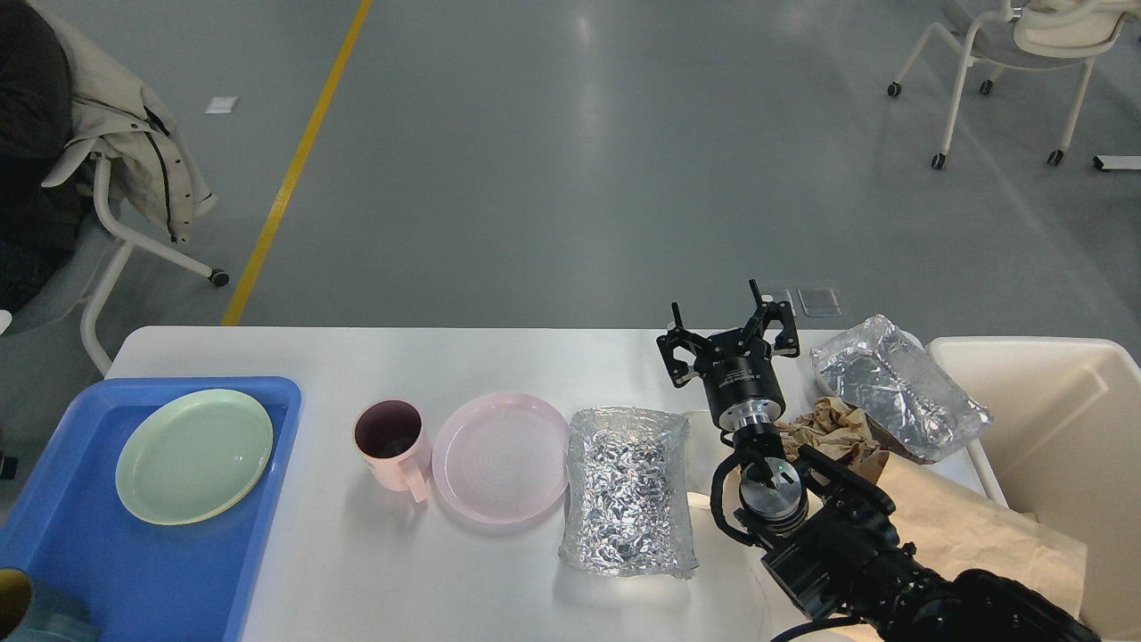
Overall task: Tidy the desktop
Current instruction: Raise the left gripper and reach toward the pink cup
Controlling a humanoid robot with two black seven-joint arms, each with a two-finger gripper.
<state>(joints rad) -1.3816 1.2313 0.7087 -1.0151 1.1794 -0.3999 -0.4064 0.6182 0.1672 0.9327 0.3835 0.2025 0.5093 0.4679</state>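
The white desktop (pixel 499 357) spans the view. On it stand a pink mug (pixel 390 444), a pink plate (pixel 500 456) and a crumpled foil tray (pixel 627 489) in a row. A second foil tray (pixel 896 386) lies at the right, next to crumpled brown paper (pixel 829 426) and a brown paper bag (pixel 972 526). My right gripper (pixel 724 334) hovers open above the table's far edge, between the two foil trays, holding nothing. My left gripper is out of view.
A blue tray (pixel 258 499) at the left holds a green plate (pixel 193 455); a teal cup (pixel 22 608) shows at its near corner. A cream bin (pixel 1070 419) stands at the right end. Chairs stand on the floor beyond.
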